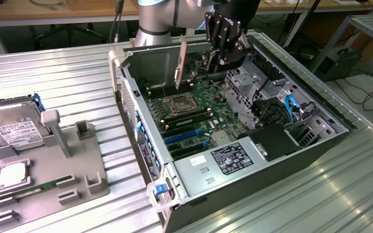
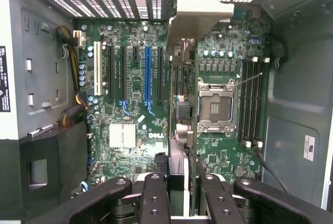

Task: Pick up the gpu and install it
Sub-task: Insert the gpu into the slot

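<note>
Black gripper [image 2: 177,193] pinching flat green gpu [image 2: 179,125] edge-on — seemingly above ribbed motherboard [image 2: 130,94], open metal case [image 1: 316,104]

Green circuit-board motherboard [image 2: 135,109] w/ one blue slot [image 2: 148,76], black slots [image 2: 111,73] & a white one [image 2: 97,76]. Dark grey metal PC case [image 1: 322,145], blue cables [image 1: 289,108] inside, black label w/ white print on its silver box [image 1: 235,159]. Black plastic gripper [image 1: 228,46] clamps the green gpu card [image 2: 179,109], silver bracket end [image 1: 181,60]. Silver hard drive w/ white label [image 1: 11,127] at grey tray's [image 1: 44,184] far edge.
</note>
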Motion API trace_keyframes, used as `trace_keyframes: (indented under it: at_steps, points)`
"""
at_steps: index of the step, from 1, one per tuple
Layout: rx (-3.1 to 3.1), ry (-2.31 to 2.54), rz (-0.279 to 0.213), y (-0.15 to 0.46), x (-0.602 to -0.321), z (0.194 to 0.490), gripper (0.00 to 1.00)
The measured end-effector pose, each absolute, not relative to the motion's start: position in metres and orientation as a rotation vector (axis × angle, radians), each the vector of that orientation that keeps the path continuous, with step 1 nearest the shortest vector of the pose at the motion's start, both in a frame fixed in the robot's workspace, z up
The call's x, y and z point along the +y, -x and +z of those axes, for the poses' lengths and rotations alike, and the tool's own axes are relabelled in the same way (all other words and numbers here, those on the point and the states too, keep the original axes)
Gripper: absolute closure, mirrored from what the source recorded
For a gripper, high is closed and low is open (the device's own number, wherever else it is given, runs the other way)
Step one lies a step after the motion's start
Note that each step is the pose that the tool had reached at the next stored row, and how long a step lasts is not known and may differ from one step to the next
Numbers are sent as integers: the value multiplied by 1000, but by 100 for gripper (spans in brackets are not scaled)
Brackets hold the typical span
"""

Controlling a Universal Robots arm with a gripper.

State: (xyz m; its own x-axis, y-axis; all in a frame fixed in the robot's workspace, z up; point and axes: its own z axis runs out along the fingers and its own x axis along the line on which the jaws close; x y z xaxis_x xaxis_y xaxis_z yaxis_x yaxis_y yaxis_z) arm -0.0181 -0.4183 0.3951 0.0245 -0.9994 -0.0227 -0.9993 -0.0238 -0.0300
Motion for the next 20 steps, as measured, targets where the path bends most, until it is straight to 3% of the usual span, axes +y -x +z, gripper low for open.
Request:
trace_keyframes:
  at_steps: [20]
  points:
    - [2169,2220,-7,34,-418,380,72]
